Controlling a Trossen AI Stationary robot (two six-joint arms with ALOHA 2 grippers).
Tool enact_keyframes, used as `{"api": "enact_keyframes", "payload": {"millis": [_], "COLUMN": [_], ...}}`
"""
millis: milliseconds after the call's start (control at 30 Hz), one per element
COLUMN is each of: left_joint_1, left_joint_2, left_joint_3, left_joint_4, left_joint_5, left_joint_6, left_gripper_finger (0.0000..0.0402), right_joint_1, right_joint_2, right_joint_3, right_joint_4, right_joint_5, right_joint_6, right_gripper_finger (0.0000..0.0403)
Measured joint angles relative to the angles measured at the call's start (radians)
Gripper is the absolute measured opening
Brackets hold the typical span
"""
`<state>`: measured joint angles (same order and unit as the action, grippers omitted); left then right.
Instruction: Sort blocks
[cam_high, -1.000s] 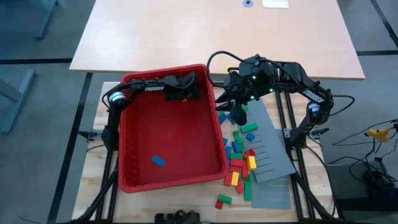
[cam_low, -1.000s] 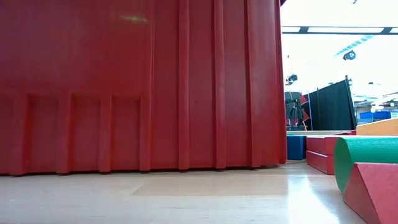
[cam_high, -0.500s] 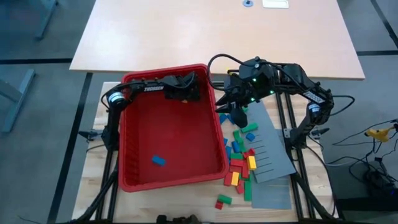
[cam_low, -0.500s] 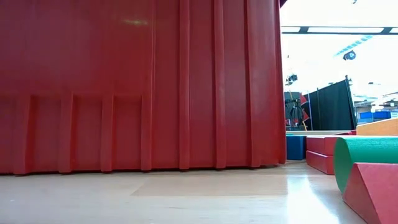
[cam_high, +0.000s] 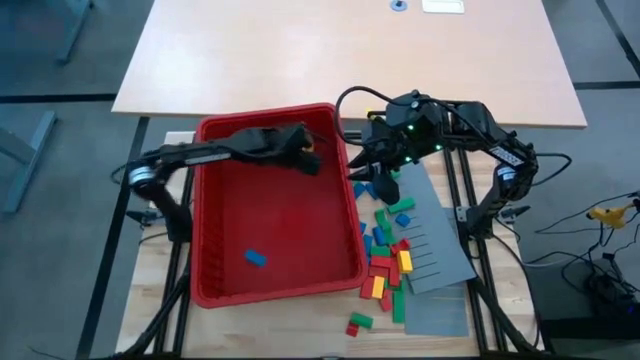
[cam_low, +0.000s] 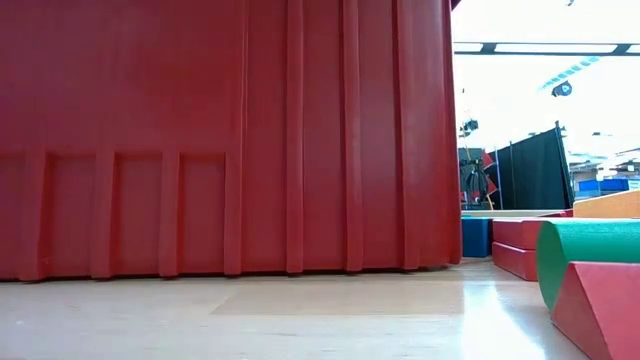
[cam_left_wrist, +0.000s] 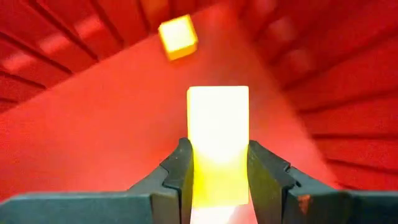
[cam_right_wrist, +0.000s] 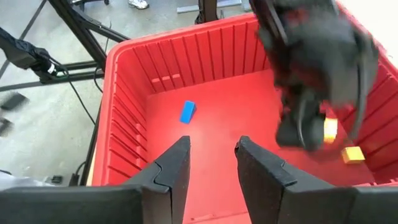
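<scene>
Overhead, the left gripper (cam_high: 308, 152) is seen reaching across the far inner corner of the big red plastic bin (cam_high: 212, 270), its fingers (cam_left_wrist: 180, 171) clenched on a small yellow rectangular block (cam_left_wrist: 217, 143). A second, loose yellow block (cam_left_wrist: 178, 36) is seen on the bin floor just ahead of it, near the ribbed wall, and a single blue block (cam_high: 254, 259) is seen lying well apart, toward the near end of the bin.

The right gripper (cam_high: 383, 182) is held just outside the bin's right wall, above the far end of the scattered pile of red, green, blue and yellow blocks (cam_high: 386, 255); its fingers (cam_right_wrist: 174, 171) are spread apart with nothing between them. The pile is strewn on the pale wooden surface (cam_high: 150, 235) between the bin and a flat grey slotted panel (cam_high: 440, 250), with several blocks lying on the panel's edge. At surface level, almost everything is blocked by the bin's ribbed wall.
</scene>
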<state>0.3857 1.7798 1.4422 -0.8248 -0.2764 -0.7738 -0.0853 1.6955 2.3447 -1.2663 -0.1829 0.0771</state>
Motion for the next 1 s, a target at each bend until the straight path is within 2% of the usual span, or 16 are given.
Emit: {"api": "enact_keyframes", "payload": {"millis": [167, 333, 500, 733, 1000], "left_joint_1": [-0.073, -0.158, -0.227, -0.322, -0.403], "left_joint_2": [-0.192, -0.308, -0.325, -0.332, -0.365], "left_joint_3": [0.003, 0.004, 0.005, 0.005, 0.005], "left_joint_4": [0.016, 0.069, 0.159, 0.444, 0.569], "left_joint_5": [-0.014, 0.009, 0.007, 0.043, 0.058], "left_joint_6": [0.008, 0.013, 0.011, 0.065, 0.196], "left_gripper_finger": [0.0095, 0.0095, 0.0095, 0.0095, 0.0095], "right_joint_1": [0.000, -0.021, -0.050, -0.064, -0.064], "right_joint_2": [-0.019, -0.066, -0.122, -0.116, -0.094], "right_joint_3": [0.000, 0.000, 0.003, 0.003, 0.002], "right_joint_4": [-0.015, -0.014, -0.019, -0.069, 0.007], "right_joint_5": [0.026, 0.101, 0.135, 0.128, 0.007], "right_joint_6": [-0.034, -0.051, -0.017, 0.025, 0.062], "right_gripper_finger": [0.0106, 0.0114, 0.0120, 0.0121, 0.0126]}}
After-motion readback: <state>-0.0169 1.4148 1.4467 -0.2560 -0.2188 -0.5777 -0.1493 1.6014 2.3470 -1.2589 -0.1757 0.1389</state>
